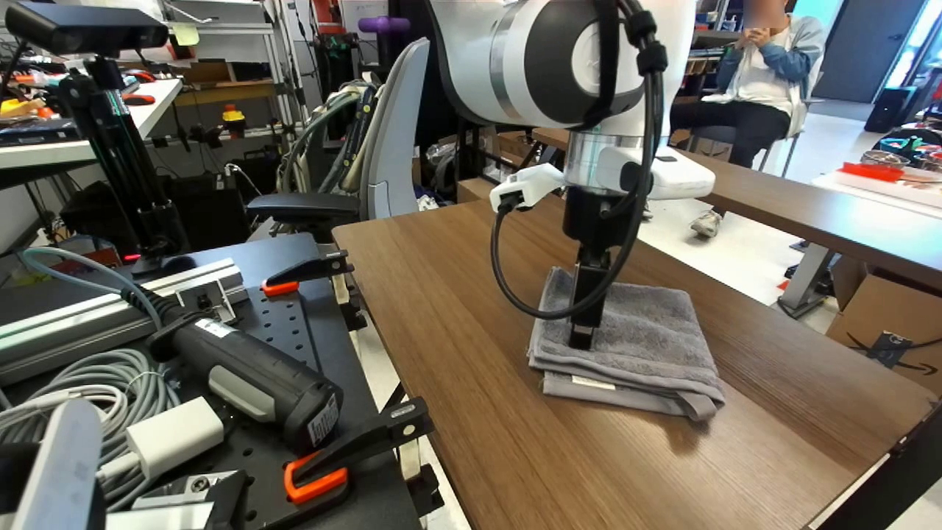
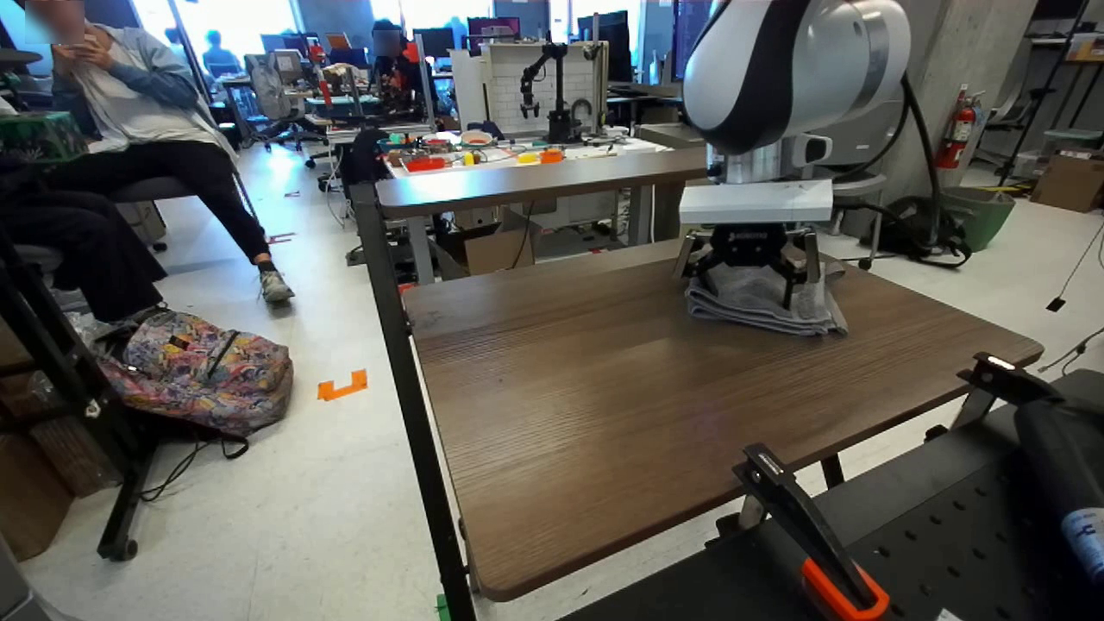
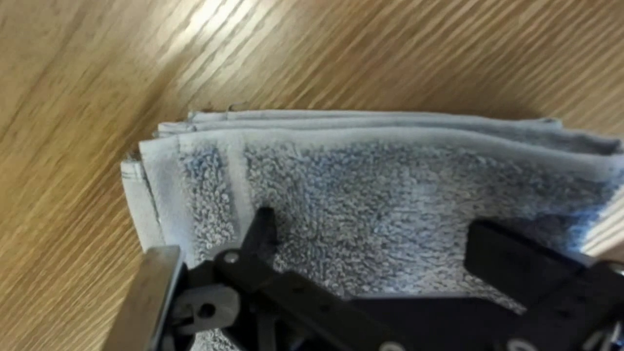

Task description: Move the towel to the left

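Wrist view: brown table [image 3: 73, 73] spans top and left; grey towel [image 3: 365, 195] folded on it, directly under the claw [image 3: 373, 222]. Claw spread wide, nothing pinched; line between fingers [image 3: 512, 261] runs roughly parallel to towel's layered edge [image 3: 365, 119]. Touch unclear. Next likely: slide towel across table.

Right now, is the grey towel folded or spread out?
Folded. In the wrist view, the towel shows several stacked edges; both exterior views show it lying in layers on the table.

Wrist view close above the towel [image 3: 380, 195]
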